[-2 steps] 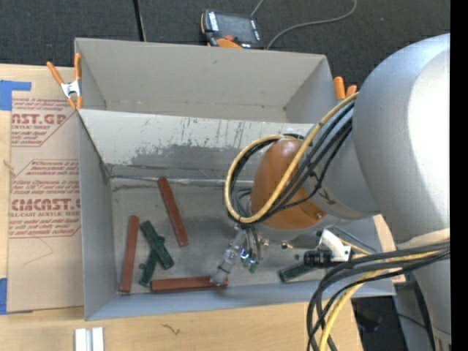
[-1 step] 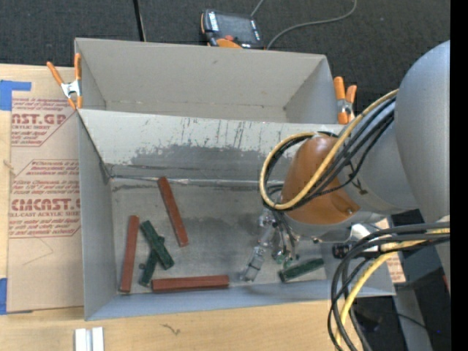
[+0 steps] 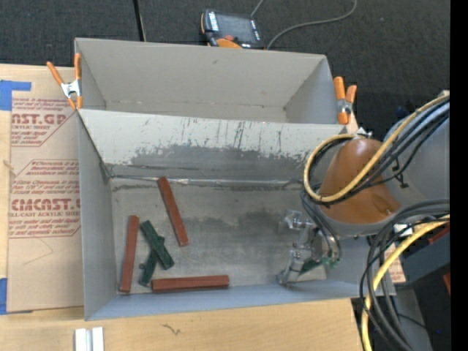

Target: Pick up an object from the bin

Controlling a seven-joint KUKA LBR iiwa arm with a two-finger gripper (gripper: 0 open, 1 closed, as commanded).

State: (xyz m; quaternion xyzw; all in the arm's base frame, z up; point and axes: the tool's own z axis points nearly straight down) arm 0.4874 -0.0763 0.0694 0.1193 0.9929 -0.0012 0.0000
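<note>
The pincer (image 3: 292, 248) hangs released, its tips apart over bare floor in the grey bin's (image 3: 95, 196) corner. Well apart to its left lie a red-brown stick (image 3: 129, 253), crossed dark green bars (image 3: 153, 253), a slanted red-brown stick (image 3: 172, 210) and a flat red-brown stick (image 3: 190, 283).

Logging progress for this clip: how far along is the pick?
Nothing looks lifted yet. The pincer sits low in the bin, lower right corner, apart from the red-brown sticks and dark green pieces at the left. Closing on one thing and lifting it remain.
</note>
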